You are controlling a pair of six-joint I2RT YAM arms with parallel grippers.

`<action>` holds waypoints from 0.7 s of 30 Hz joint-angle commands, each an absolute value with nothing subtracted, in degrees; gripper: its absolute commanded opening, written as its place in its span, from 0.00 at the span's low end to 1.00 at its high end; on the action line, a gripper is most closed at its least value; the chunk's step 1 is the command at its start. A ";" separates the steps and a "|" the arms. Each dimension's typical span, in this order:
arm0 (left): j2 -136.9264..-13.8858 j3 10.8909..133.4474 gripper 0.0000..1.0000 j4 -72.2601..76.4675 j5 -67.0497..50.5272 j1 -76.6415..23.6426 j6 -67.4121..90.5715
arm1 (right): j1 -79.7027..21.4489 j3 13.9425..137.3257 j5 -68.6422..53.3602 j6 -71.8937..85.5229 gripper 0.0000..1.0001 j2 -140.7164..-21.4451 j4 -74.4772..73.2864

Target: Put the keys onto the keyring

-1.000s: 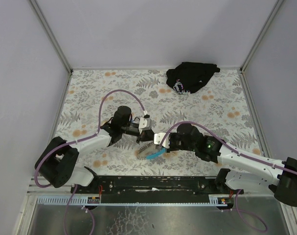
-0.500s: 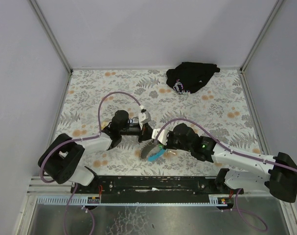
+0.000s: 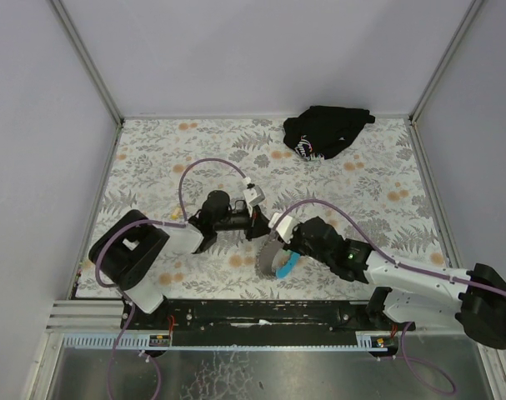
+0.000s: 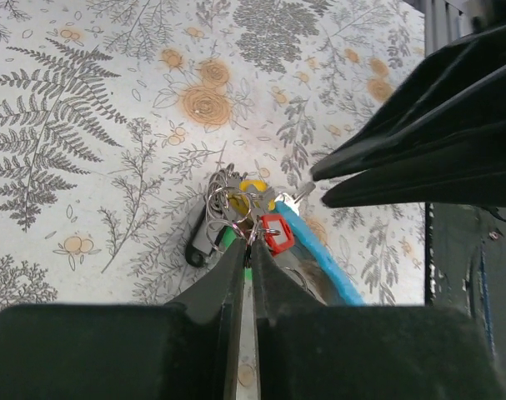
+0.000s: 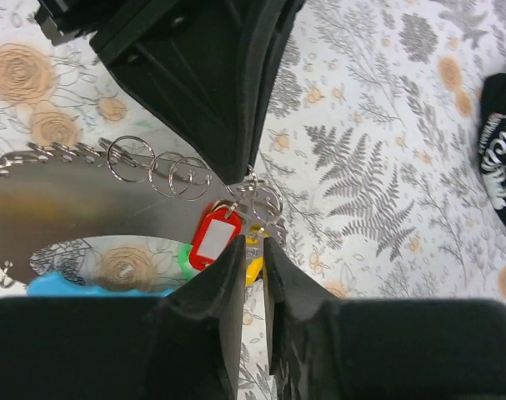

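Note:
The keys hang bunched on small rings: a red tag (image 5: 215, 237), a yellow tag (image 5: 253, 265) and a green tag (image 5: 183, 262) show. My left gripper (image 4: 253, 243) is shut on the keyring (image 4: 251, 227), just beside the red tag (image 4: 278, 234). From the opposite side my right gripper (image 5: 254, 243) stands with its jaws a narrow gap apart, and the yellow-tagged key's metal lies in that gap. The grey lanyard strap (image 5: 69, 200) and its light-blue section (image 4: 323, 267) trail below. In the top view both grippers meet at the bunch (image 3: 267, 236).
A black cloth bundle (image 3: 326, 131) lies at the far right of the fern-patterned table (image 3: 152, 158). The strap loop (image 3: 273, 260) rests near the front edge, beside the right arm. A grey clip (image 4: 202, 237) hangs left of the keys.
Both grippers and the key bunch have shifted to the right, and the strap came along with them. The left arm's base link has swung right too.

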State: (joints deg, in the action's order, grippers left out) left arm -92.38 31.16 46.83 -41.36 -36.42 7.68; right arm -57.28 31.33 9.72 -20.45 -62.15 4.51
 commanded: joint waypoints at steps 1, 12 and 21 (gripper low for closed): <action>-96.54 35.28 0.04 53.19 -39.07 -37.48 8.85 | -57.52 29.42 18.20 -15.61 0.24 -56.68 8.76; -107.64 44.35 0.13 53.07 -35.11 -38.06 10.72 | -57.55 26.96 26.36 -10.48 0.41 -42.91 5.54; -109.93 42.42 0.35 58.17 -29.23 -34.68 16.32 | -57.50 24.84 30.15 -8.66 0.45 -39.10 4.70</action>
State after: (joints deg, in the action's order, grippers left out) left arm -111.35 44.60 49.60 -32.45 -36.99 12.32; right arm -57.30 25.06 26.02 -10.63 -40.62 4.12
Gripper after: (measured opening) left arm 0.304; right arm 0.440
